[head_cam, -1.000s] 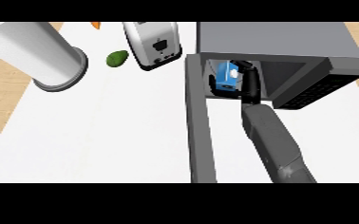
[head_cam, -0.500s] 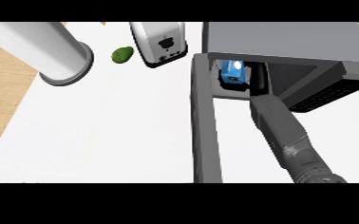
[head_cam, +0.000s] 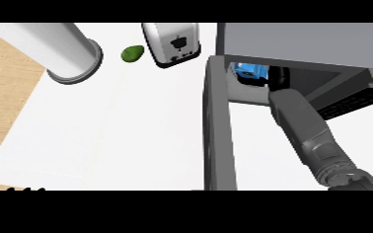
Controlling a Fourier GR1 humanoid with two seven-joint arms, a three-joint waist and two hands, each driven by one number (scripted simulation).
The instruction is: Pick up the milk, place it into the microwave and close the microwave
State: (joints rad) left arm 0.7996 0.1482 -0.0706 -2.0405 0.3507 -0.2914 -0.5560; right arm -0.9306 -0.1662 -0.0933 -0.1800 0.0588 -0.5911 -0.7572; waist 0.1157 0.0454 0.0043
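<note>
The milk [head_cam: 250, 72], a small blue and white carton, sits just inside the open mouth of the grey microwave [head_cam: 306, 42] at the upper right. My right hand [head_cam: 278, 77] is inside the cavity against the carton's right side, its dark fingers curled round it and mostly hidden by the microwave's top. The grey right forearm [head_cam: 306, 128] runs up from the lower right. The microwave door [head_cam: 218, 128] stands open as a long grey bar pointing toward me. Fingertips of my left hand [head_cam: 22, 189] show at the lower left edge, pointing up.
A white toaster [head_cam: 172, 43] stands left of the microwave, with a green avocado [head_cam: 131, 54] beside it. A tall white cylinder [head_cam: 65, 49] stands at the upper left. The wooden counter edge [head_cam: 15, 94] runs along the far left.
My right arm has reached further into the microwave, taking the milk carton deeper inside. The whole view has shifted, and the left fingertips now show at the bottom edge.
</note>
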